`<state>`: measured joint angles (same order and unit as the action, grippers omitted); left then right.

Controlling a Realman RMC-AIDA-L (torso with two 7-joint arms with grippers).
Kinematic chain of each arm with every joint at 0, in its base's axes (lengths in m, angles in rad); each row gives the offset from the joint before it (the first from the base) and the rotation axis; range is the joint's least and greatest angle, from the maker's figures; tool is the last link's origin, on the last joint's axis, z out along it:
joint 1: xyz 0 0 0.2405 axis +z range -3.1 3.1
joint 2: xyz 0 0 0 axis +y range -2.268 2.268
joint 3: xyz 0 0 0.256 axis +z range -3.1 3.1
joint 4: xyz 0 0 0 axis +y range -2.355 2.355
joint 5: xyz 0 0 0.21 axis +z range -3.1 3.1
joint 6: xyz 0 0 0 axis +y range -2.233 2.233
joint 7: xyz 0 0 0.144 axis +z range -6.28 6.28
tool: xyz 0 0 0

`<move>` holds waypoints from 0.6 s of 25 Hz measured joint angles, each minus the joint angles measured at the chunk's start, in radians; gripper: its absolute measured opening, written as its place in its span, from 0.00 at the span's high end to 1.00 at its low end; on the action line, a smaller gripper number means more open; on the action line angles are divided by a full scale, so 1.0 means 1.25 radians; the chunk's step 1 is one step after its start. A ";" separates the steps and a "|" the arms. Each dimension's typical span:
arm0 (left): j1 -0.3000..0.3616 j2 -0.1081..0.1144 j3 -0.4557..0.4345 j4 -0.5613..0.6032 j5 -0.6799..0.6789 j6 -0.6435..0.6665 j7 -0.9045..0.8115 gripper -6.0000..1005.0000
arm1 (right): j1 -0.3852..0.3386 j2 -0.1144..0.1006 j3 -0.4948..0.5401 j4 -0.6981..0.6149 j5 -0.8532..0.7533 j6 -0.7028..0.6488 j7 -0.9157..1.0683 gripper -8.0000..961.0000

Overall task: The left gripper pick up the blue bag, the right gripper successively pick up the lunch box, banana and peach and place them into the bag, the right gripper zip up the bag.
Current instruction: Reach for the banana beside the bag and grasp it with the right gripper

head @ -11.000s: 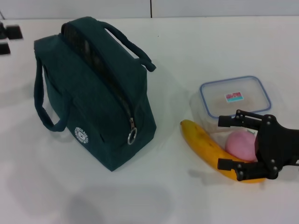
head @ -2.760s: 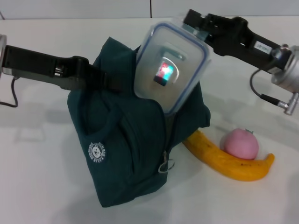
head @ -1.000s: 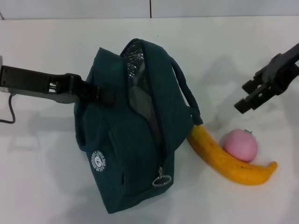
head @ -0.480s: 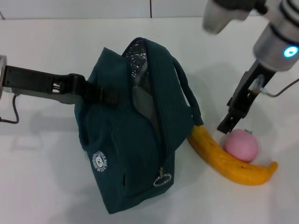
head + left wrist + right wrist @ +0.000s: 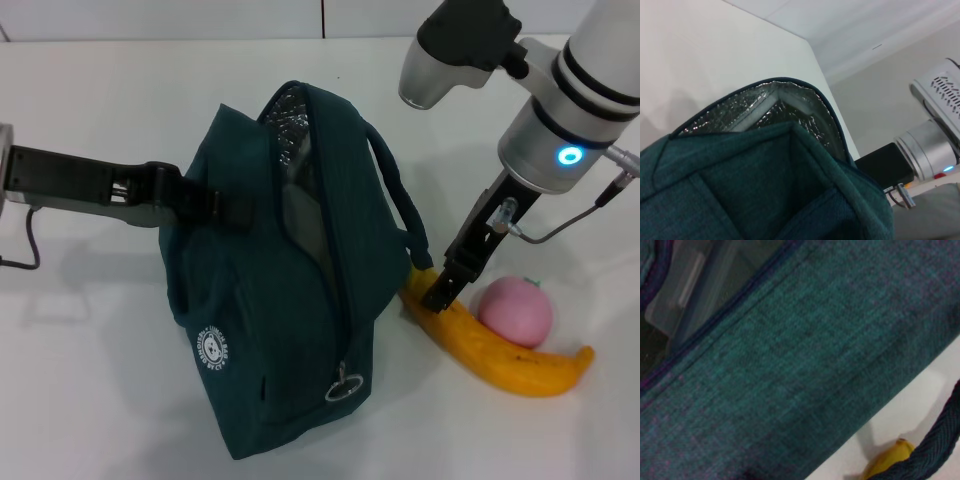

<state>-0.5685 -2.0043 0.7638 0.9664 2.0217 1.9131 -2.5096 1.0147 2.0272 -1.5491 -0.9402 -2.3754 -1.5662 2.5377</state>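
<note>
The banana (image 5: 495, 350) lay right of the blue bag (image 5: 285, 290), the peach (image 5: 517, 311) touching it. The right gripper (image 5: 437, 297), a moment earlier above the peach, had dropped onto the banana's near-bag end; I could not tell its finger spread. The lunch box (image 5: 695, 285) was already inside. The left gripper (image 5: 215, 205) pinched the bag's far-left side.

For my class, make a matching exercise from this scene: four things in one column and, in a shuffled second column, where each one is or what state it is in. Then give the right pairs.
Things:
1. blue bag
2. lunch box
3. banana
4. peach

Places or states:
A. lying on the table, one end by the bag, with the right gripper down at that end
B. inside the bag, seen through its opening
C. unzipped, held at its side by the left gripper
D. on the table against the banana's far side

Pairs: 1-C, 2-B, 3-A, 4-D
</note>
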 joint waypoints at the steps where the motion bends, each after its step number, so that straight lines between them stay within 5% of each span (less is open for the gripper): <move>1: -0.001 0.000 0.000 0.000 0.000 0.000 0.000 0.94 | 0.002 0.000 -0.001 0.006 0.001 0.002 0.000 0.23; 15: -0.007 -0.002 0.002 0.000 0.000 0.000 0.000 0.94 | 0.014 0.001 -0.051 0.072 0.031 0.039 0.002 0.25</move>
<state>-0.5768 -2.0065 0.7658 0.9663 2.0217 1.9127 -2.5096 1.0323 2.0279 -1.6125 -0.8502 -2.3365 -1.5171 2.5403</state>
